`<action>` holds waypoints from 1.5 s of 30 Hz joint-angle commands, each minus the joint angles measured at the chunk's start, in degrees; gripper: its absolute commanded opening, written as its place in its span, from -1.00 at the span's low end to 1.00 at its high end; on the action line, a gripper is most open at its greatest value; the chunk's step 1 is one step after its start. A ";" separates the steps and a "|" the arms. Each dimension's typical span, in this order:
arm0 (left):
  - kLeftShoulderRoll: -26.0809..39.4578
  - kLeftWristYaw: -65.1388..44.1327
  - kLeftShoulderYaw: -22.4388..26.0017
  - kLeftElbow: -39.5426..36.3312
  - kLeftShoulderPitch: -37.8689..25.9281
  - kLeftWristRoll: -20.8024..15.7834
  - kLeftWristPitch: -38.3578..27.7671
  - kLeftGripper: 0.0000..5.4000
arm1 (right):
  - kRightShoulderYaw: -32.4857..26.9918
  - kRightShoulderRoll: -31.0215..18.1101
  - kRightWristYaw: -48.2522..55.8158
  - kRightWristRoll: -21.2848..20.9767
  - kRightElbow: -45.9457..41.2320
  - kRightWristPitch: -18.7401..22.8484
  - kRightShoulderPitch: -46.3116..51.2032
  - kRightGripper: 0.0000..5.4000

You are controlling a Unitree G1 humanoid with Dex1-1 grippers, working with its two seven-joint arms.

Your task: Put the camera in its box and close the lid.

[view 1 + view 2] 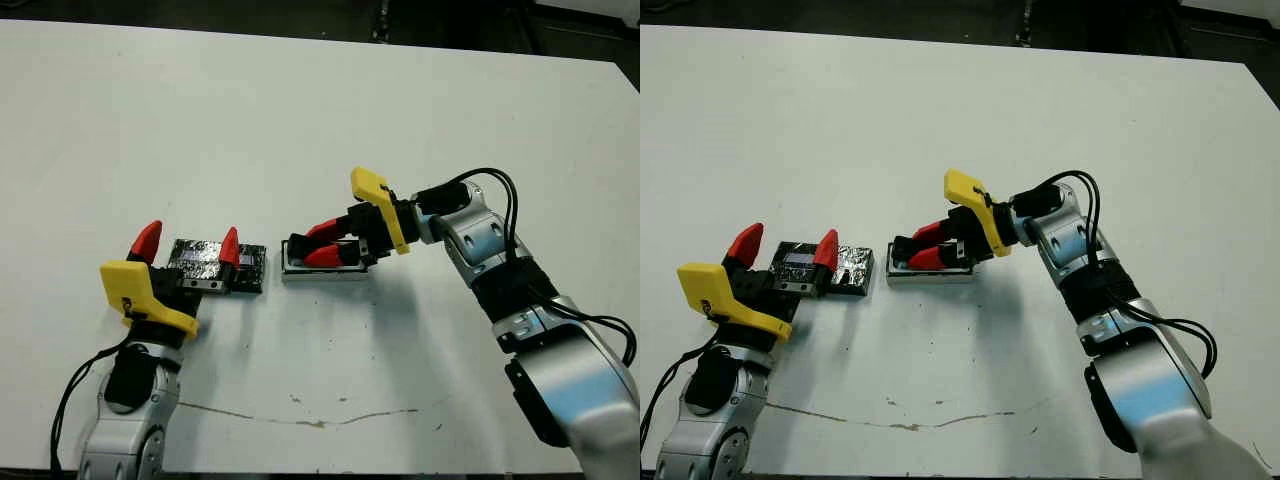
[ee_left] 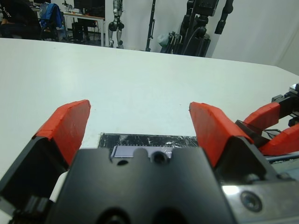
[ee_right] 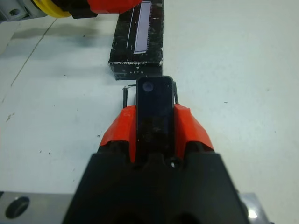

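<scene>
From the head camera, the right gripper [image 1: 318, 243] reaches in from the right, its red fingers clamped on the black camera [image 1: 297, 247] right over the white-rimmed box [image 1: 322, 270] at mid-table. Left of the box, just beside it, lies the speckled lid [image 1: 205, 259], and the left gripper [image 1: 188, 243] hangs over it, jaws spread wide. Left wrist view: both red fingers [image 2: 65, 127] stand apart with the lid [image 2: 147, 140] between them. Right wrist view: the camera [image 3: 154, 114] sits squeezed between the two fingers [image 3: 119, 130], with the lid [image 3: 139, 44] on the white table [image 3: 233, 70] beyond.
</scene>
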 commanded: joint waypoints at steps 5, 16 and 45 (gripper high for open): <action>-0.14 -0.06 0.18 -0.05 1.09 -0.43 0.18 1.00 | -0.31 -4.43 -1.06 -2.46 -1.80 1.14 2.07 -0.38; 0.04 -0.17 0.06 -0.23 1.24 -0.54 0.34 1.00 | 0.32 -6.43 0.84 -2.83 -1.71 2.21 0.69 -0.25; 0.27 -0.20 0.29 -0.08 1.34 -0.05 -0.10 1.00 | -22.93 -10.99 -10.60 16.15 -30.34 18.60 11.87 1.00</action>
